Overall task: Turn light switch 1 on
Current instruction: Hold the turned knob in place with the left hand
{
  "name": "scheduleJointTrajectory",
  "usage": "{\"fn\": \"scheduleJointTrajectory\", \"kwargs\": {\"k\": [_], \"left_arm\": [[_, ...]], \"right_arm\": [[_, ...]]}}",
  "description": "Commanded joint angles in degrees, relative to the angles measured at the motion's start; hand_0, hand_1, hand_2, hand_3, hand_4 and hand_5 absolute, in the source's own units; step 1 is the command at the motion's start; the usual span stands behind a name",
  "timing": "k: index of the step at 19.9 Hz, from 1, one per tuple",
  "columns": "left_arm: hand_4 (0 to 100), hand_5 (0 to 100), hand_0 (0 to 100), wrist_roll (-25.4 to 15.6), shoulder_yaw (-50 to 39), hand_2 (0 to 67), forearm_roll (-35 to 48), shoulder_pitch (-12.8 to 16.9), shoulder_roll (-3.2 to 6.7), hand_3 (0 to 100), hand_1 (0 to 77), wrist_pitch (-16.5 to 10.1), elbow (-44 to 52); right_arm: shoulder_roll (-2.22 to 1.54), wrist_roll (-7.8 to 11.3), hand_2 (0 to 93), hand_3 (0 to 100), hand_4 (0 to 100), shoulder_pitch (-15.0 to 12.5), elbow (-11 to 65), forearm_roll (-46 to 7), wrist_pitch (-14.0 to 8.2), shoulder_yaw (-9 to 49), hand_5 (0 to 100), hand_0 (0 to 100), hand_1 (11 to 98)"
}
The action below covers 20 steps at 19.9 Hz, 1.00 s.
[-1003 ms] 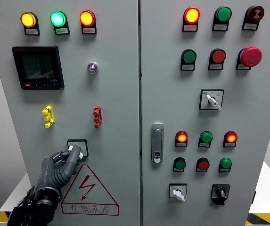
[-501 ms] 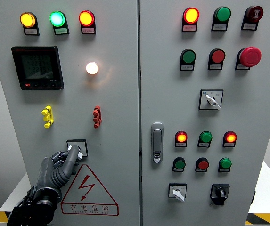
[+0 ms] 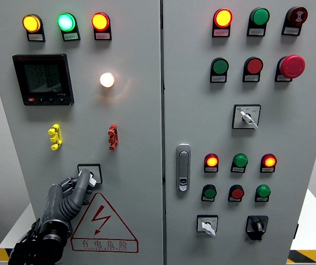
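Fingers (image 3: 84, 178) at switch (image 3: 91, 174), lamp (image 3: 107, 79) aglow

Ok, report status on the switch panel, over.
Left hand up at the rotary switch, fingers on its knob. Indicator lamp above it lit. Right hand out of view. Nothing in the way.

Left hand (image 3: 72, 190) fingertip on switch (image 3: 90, 173); lamp (image 3: 107, 79) lit.

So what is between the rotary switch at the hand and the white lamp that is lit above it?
In the head view, only the red toggle lies between the rotary switch and the lit white lamp; otherwise bare grey panel. The left hand touches the switch.
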Motion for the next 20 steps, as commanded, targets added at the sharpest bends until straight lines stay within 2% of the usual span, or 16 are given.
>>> {"fn": "scheduleJointTrajectory", "kwargs": {"k": [1,2,7,8,15,20], "left_arm": [[91,57,39,0.08,-0.09,58.7,0.0,0.0,0.0,79,47.6,0.0,0.03],[91,57,27,0.08,0.0,58.6,0.0,0.0,0.0,79,49.4,0.0,-0.05],[92,57,11,0.0,-0.09,59.0,0.0,0.09,0.0,79,50.5,0.09,-0.06],[92,57,1,0.0,-0.09,59.2,0.0,0.09,0.0,79,50.6,0.09,-0.06],[93,57,0,0.08,0.09,59.4,0.0,0.09,0.0,80,54.3,0.09,-0.06],[93,57,0,0.0,0.18,59.4,0.0,1.14,-0.17,81,55.1,0.09,-0.41]], "right_arm": [[0.0,-0.09,0.0,11,23,0.0,0.0,-0.02,-0.01,-0.08,15,0,22.3],[0.0,-0.09,0.0,11,23,0.0,0.0,0.07,-0.01,0.01,15,0,22.3],[0.0,-0.01,0.0,11,23,0.0,0.0,0.07,-0.01,0.01,15,0,22.3],[0.0,-0.01,0.0,11,23,0.0,0.0,-0.02,-0.01,0.01,15,0,22.3],[0.0,-0.01,0.0,11,23,0.0,0.0,-0.02,-0.01,0.01,15,0,22.3],[0.0,-0.01,0.0,11,23,0.0,0.0,-0.02,-0.01,0.01,15,0,22.2]]}}
